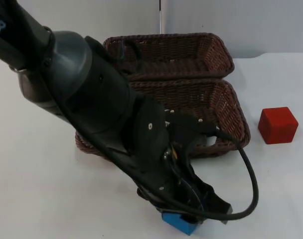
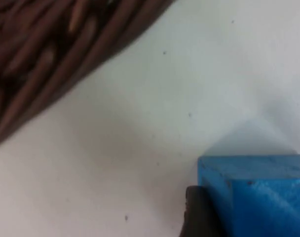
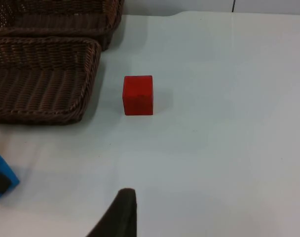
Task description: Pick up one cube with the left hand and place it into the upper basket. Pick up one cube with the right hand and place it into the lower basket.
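While left hand (image 1: 191, 219) touches blue cube (image 1: 179, 222) | grip unclear | right arm waits

A blue cube (image 1: 179, 223) is sitting on the white table at the bottom centre of the top view, mostly hidden under the left arm, with just its lower edge and one corner showing. In the left wrist view its blue faces (image 2: 256, 195) are lying flat on the table, a dark fingertip touching one side.

A red cube (image 1: 277, 125) is resting upright at the right middle of the top view, just beside the nearer basket but apart from it.

Two dark brown wicker baskets are lying side by side in the upper centre: the upper basket (image 1: 214, 50) behind, the lower basket (image 1: 236, 117) in front, their long rims touching.
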`<state>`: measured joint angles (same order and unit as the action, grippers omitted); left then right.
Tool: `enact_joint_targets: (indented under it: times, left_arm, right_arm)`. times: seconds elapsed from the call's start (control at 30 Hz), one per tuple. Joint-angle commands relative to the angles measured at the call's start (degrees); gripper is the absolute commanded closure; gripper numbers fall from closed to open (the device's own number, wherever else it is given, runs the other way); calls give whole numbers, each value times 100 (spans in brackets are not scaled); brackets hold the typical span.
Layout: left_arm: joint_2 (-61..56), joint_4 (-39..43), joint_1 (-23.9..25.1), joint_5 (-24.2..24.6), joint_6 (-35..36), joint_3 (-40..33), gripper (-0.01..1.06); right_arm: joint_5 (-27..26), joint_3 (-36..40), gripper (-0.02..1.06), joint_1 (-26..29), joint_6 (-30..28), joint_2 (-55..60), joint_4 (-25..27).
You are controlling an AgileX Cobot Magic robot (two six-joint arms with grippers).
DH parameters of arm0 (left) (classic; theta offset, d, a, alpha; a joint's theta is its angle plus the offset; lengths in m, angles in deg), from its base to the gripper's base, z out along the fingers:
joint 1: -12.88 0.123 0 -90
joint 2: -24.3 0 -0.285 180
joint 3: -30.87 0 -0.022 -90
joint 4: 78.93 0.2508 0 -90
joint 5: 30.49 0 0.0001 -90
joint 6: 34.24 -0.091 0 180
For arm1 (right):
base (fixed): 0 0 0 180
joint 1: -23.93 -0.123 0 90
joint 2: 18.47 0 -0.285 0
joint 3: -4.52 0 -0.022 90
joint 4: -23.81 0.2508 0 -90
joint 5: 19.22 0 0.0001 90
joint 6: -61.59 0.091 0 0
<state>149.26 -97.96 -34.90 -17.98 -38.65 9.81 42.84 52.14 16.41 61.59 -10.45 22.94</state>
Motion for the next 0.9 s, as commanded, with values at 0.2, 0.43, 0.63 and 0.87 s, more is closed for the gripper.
enact_joint_targets:
  times: [0.2,0.43,0.63,0.87]
  left_arm:
    - [-744,-2,-14,489,26,14,105]
    - [-1663,62,-14,599,26,14,105]
    - [-2466,229,-14,624,26,14,105]
    - [-2922,352,-14,624,26,14,105]
  right_arm:
    - [-25,8,-1,35,-30,-24,9]
    - [-25,8,-1,35,-30,-24,9]
    - [-25,8,-1,35,-30,-24,9]
    - [-25,8,-1,35,-30,-24,9]
